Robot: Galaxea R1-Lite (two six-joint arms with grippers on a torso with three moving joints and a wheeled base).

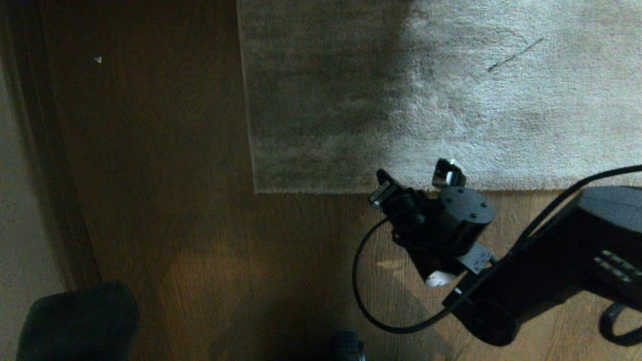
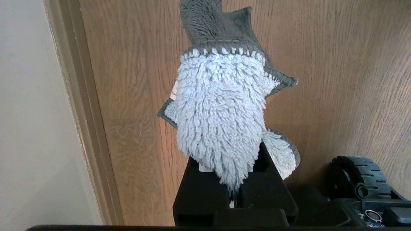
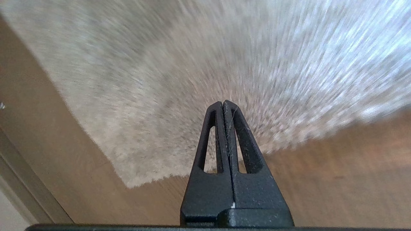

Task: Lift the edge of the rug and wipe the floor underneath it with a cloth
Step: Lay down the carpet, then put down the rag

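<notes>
The pale plush rug (image 1: 451, 100) lies flat on the dark wooden floor (image 1: 175, 225). Its near rug edge (image 1: 326, 189) ends in a corner (image 1: 257, 190). My right arm (image 1: 451, 220) reaches in from the lower right and hangs over that edge. In the right wrist view the right gripper (image 3: 222, 102) is shut and empty, a little above the pile just inside the border, to the right of the corner (image 3: 128, 185). My left gripper (image 2: 231, 195) is shut on the cloth (image 2: 221, 112), a shaggy whitish rag with grey edging that drapes over its fingertips and hides them, above bare floor (image 2: 321, 80).
A dark skirting board (image 1: 45, 175) and a pale wall run down the left side; the skirting (image 2: 83, 112) also shows in the left wrist view. A wheel of my base (image 2: 356, 179) is close to the left gripper. A white speck (image 1: 98, 59) lies on the boards.
</notes>
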